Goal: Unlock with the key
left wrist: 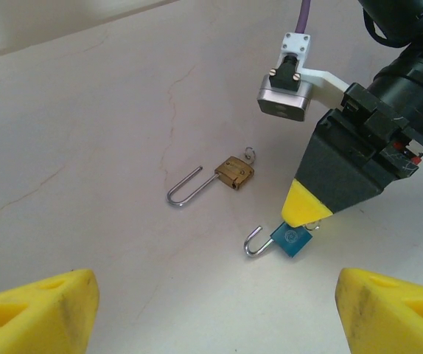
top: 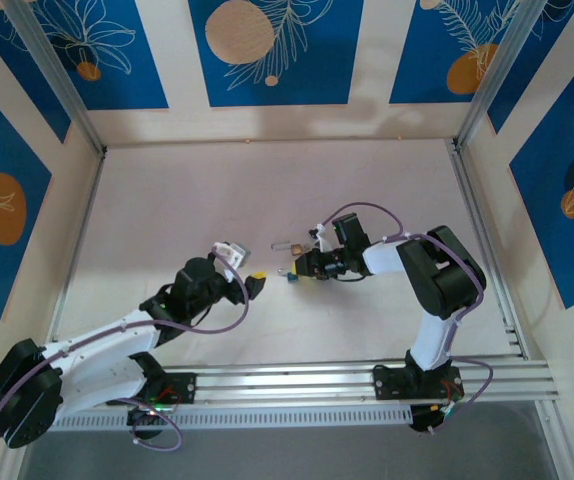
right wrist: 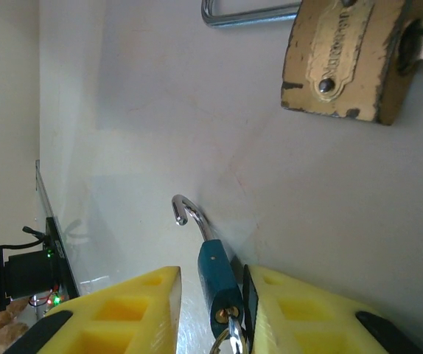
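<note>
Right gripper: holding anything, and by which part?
The small blue padlock sits between its fingers at the body, shackle free; a firm grip cannot be told.

Silvery metal key [right wrist: 232,345]; scuffed brass padlock [right wrist: 348,59]; slightly glossy table [right wrist: 123,110]

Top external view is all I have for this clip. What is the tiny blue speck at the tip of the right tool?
Observer: A small blue padlock. The right wrist view shows it lying between the fingers of the right tool, with its shackle open.
Operator: Anything in its keyhole?
Observer: A silvery metal piece with a ring sits at that end. I cannot tell what it is.
Operator: And the brass one beside it?
Observer: The left wrist view shows the brass padlock lying flat on the table with its shackle swung out, unlocked.
</note>
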You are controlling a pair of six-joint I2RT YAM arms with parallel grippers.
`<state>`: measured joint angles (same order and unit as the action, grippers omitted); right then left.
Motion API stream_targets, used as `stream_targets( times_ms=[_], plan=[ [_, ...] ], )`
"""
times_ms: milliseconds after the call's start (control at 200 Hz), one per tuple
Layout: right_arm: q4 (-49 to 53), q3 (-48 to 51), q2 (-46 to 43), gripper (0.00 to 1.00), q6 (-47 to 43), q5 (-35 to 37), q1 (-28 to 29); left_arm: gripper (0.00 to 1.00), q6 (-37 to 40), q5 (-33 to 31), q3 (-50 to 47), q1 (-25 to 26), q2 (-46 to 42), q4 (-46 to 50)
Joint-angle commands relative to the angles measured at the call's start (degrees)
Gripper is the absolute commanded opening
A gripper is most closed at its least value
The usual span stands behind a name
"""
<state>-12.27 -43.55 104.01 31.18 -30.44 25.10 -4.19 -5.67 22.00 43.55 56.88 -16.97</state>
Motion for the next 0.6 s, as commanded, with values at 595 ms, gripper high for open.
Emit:
stream_targets(
  times_ms=[595],
  plan=[
    [17.02,-6.63,-6.0,0.47,-6.95,24.44,5.51,0.84,0.22,-1.01,-0.66,-0.52,-1.42,-0.01]
  ],
)
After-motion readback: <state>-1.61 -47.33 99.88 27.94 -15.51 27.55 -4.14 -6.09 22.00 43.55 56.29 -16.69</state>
